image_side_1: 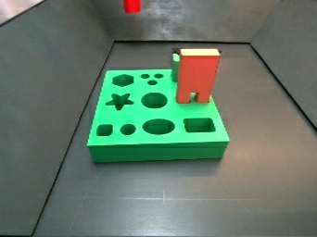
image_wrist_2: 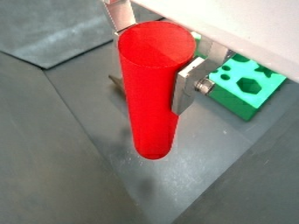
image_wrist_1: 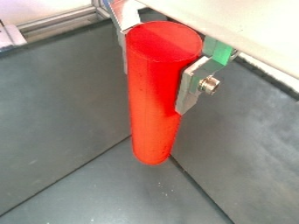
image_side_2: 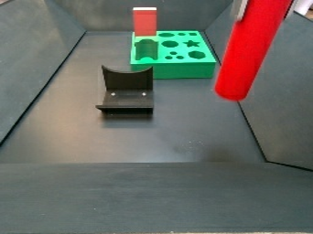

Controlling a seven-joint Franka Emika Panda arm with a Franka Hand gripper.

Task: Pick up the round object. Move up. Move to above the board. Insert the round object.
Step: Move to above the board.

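Note:
The round object is a tall bright red cylinder. My gripper is shut on it near its upper end, with a silver finger on each side. Both wrist views show this; in the wrist view that also shows the board, the gripper holds the round object upright, clear of the dark floor. The green board with cut-out holes lies off to one side. In a side view the round object hangs high, well apart from the board. In a side view only its lower end shows, behind the board.
A red-orange block with a cream top stands on the board's far corner and shows in both side views. The fixture stands on the floor in front of the board. Dark walls enclose the floor.

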